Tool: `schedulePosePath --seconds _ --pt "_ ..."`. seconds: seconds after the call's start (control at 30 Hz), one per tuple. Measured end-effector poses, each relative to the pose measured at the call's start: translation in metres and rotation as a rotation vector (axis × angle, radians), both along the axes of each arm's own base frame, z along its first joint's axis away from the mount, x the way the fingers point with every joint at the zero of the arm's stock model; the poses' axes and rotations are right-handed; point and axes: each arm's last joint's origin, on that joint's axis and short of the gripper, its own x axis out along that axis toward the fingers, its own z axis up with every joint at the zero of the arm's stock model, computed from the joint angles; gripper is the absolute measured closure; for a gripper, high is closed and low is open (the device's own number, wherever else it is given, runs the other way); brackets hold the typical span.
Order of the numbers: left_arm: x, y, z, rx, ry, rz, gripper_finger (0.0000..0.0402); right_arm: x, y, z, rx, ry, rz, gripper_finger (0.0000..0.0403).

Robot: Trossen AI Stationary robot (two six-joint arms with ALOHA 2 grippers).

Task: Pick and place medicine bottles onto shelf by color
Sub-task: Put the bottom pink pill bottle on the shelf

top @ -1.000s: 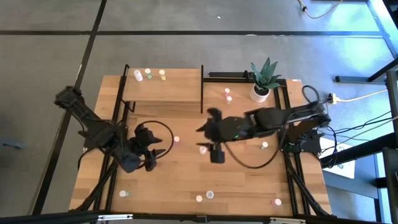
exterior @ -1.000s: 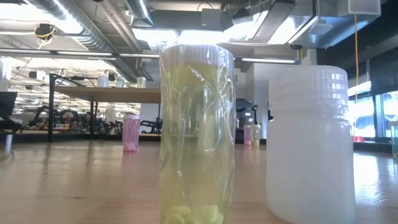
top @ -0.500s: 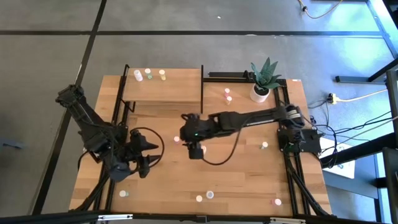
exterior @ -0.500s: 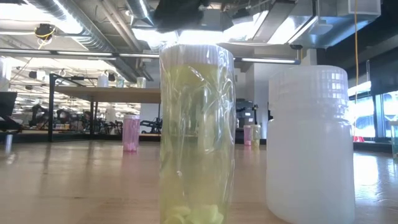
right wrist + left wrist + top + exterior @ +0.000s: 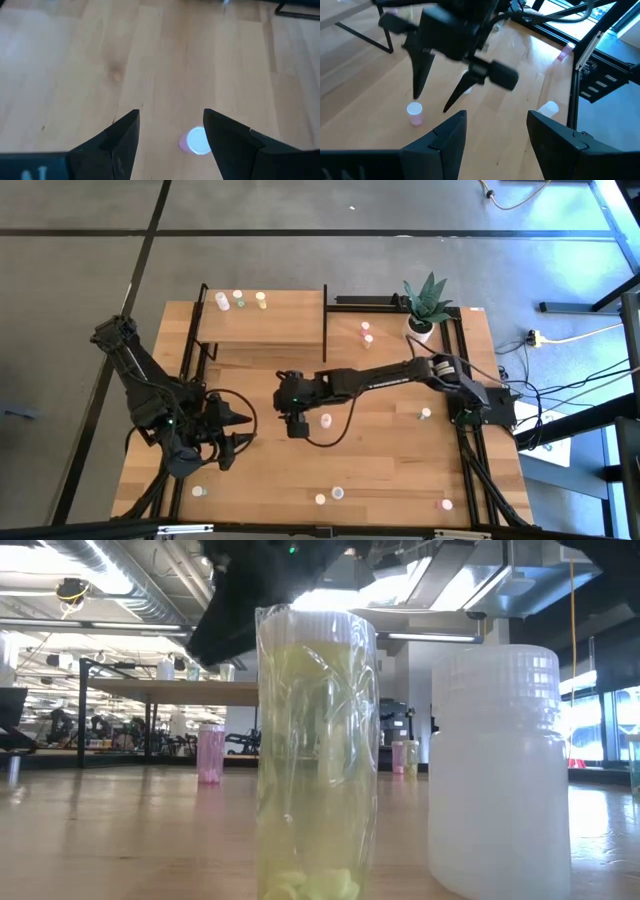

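the right end effector [image 5: 170,132] is hovering open over the pink-topped bottle [image 5: 196,141], which is standing upright just toward the 3 o'clock finger; the left end effector [image 5: 232,430], also open, is waiting farther off at 9 o'clock.

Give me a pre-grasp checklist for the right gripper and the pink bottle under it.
1. Right gripper open: ok.
2. Pink bottle upright on the tabletop: ok.
3. Bottle centred between the fingers: not ok, it sits close to one finger.
4. Nothing held in the right gripper: ok.
5. Left gripper apart from the bottle: ok, it waits open on its own side.
6. Room on the shelf: ok, three bottles stand at its far edge.
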Motion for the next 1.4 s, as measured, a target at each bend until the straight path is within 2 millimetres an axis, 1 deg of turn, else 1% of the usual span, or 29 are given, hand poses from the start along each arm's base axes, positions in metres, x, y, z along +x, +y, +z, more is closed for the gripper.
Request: schedulePosePath --seconds 0.13,0.23,0.57,0.67,0.77,1.0,1.23,1.4 --pt "0.0 0.0 0.0 0.0 0.0 0.0 0.02 0.005 -0.006 -0.016 -0.004 0.027 -0.014 0.018" --pt "0.0 0.0 0.0 0.001 0.0 0.0 0.0201 0.007 -0.009 -0.022 -0.004 0.039 -0.023 0.018" --pt "-0.001 0.002 -0.001 0.028 0.009 0.007 0.0201 0.007 -0.024 -0.024 -0.01 0.057 -0.046 0.018" --pt "-0.001 0.002 -0.001 0.034 0.007 0.011 0.02 0.007 -0.028 -0.03 0.004 0.075 -0.052 0.018" --pt "-0.001 0.003 -0.001 0.04 0.011 0.011 0.0201 0.009 -0.028 -0.035 0.038 0.082 -0.024 0.018" --pt "-0.002 0.003 -0.002 0.046 0.015 0.012 0.02 0.01 -0.027 -0.04 0.036 0.092 -0.021 0.018" --pt "-0.002 0.003 -0.002 0.047 0.016 0.011 0.0201 0.011 -0.027 -0.058 0.031 0.138 -0.021 0.018" --pt "-0.002 0.003 -0.002 0.047 0.016 0.011 0.02 0.012 -0.029 -0.056 0.027 0.12 -0.027 0.018"
